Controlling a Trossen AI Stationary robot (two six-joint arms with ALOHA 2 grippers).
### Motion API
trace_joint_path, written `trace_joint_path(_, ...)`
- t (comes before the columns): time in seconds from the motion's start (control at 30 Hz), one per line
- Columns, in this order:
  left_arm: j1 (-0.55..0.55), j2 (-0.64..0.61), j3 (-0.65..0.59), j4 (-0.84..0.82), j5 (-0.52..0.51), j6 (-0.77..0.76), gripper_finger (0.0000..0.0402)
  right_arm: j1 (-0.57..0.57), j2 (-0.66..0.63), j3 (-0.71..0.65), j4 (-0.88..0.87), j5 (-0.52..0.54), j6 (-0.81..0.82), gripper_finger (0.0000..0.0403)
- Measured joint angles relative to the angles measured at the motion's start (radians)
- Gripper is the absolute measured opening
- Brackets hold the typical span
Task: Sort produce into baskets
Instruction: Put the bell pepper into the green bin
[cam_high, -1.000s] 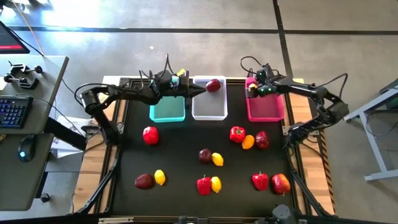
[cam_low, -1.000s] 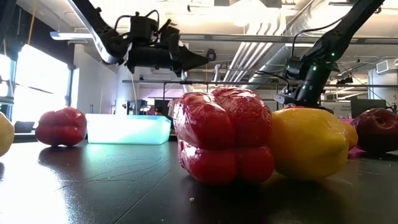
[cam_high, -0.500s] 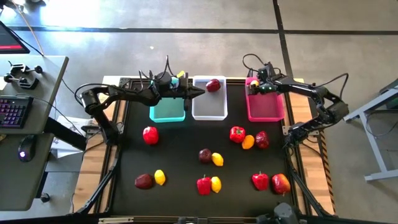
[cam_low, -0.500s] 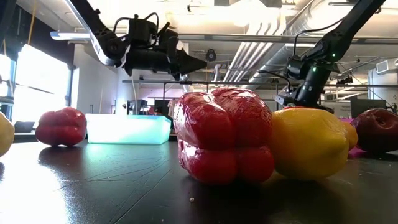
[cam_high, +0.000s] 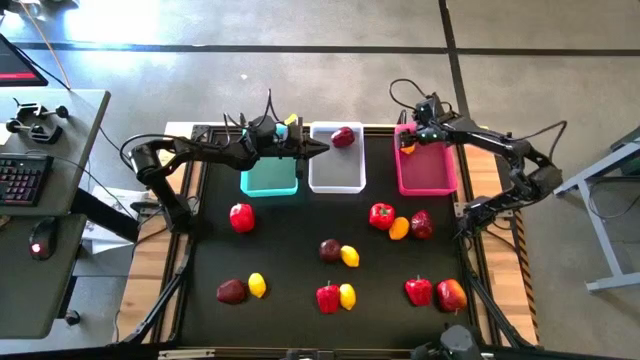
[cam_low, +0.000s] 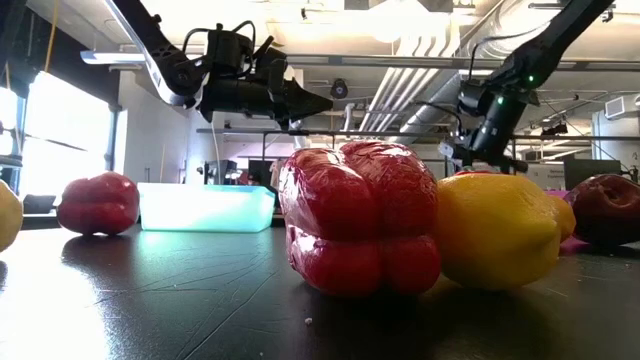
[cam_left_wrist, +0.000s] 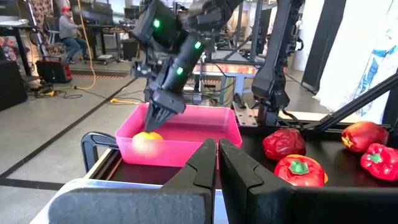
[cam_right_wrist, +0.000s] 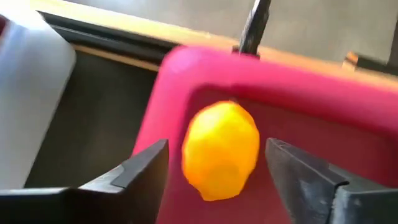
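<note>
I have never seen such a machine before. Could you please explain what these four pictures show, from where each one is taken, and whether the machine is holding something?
It is a robot with two dark arms at a black table; each ends in a two-finger pincer. One picture looks straight down, one looks level across the tabletop, and two come from cameras on the arms' wrists. Red peppers, dark maroon fruits and yellow lemons lie scattered on the table. At the far edge stand a teal basket, a white basket holding one maroon fruit, and a pink basket. The right pincer is open above a lemon lying in the pink basket. The left pincer, shut and empty, hovers near the white basket.
</note>
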Motion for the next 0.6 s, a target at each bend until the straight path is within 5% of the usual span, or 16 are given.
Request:
trace_joint_path(0.33,0.0,0.0,0.0,0.0,0.0,0.0,0.0005,0.227,-0.213,0.026,-0.096,0.052,-0.045,0.0015)
trace_joint_path(0.6,0.0,0.0,0.0,0.0,0.002,0.006,0.0005,0.559,-0.264,0.026,-0.193,0.049,0.061,0.0035)
